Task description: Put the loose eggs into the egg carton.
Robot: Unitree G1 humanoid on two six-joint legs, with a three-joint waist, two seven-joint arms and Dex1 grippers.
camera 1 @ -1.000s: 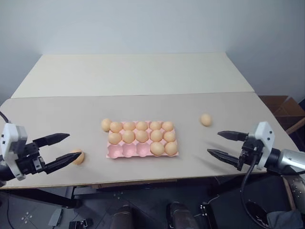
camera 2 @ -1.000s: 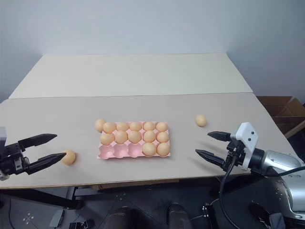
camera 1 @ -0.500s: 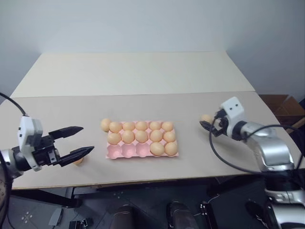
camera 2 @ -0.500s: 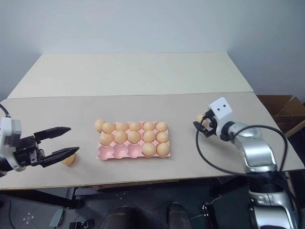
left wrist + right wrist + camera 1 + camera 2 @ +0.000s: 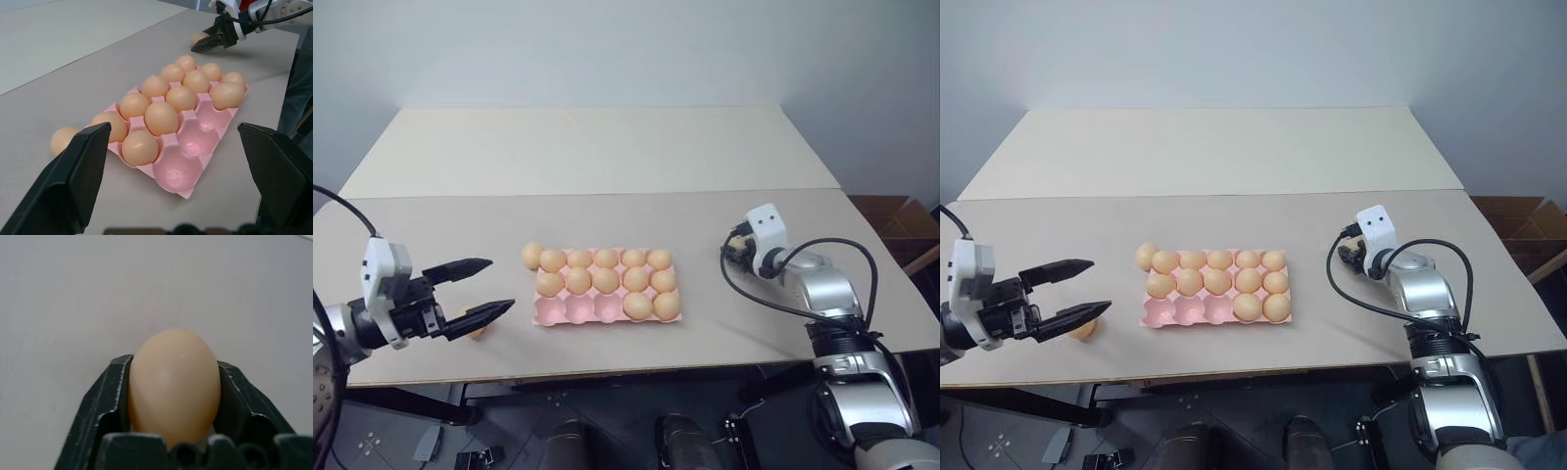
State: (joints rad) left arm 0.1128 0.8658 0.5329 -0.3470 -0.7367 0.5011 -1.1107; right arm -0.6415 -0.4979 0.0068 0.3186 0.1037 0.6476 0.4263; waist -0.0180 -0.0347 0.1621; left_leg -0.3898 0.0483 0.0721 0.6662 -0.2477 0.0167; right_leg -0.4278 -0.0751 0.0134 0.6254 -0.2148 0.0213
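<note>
Egg carton [image 5: 606, 285] on bench [image 5: 607, 147], part filled; two loose eggs outside it, one more against its rim.
Carton: pale pink, mid-bench, far and middle rows full, near row holding two eggs at its right end, three near cups bare. Loose egg [image 5: 530, 257] lies touching the carton's far-left corner. Loose egg [image 5: 1083, 329] lies on the bench well left of the carton, just beside the left gripper [image 5: 484, 290], jaws wide, nothing between them. Right gripper [image 5: 172, 396], right of the carton, has its jaws closed around a third egg [image 5: 173, 382] at bench level.
</note>
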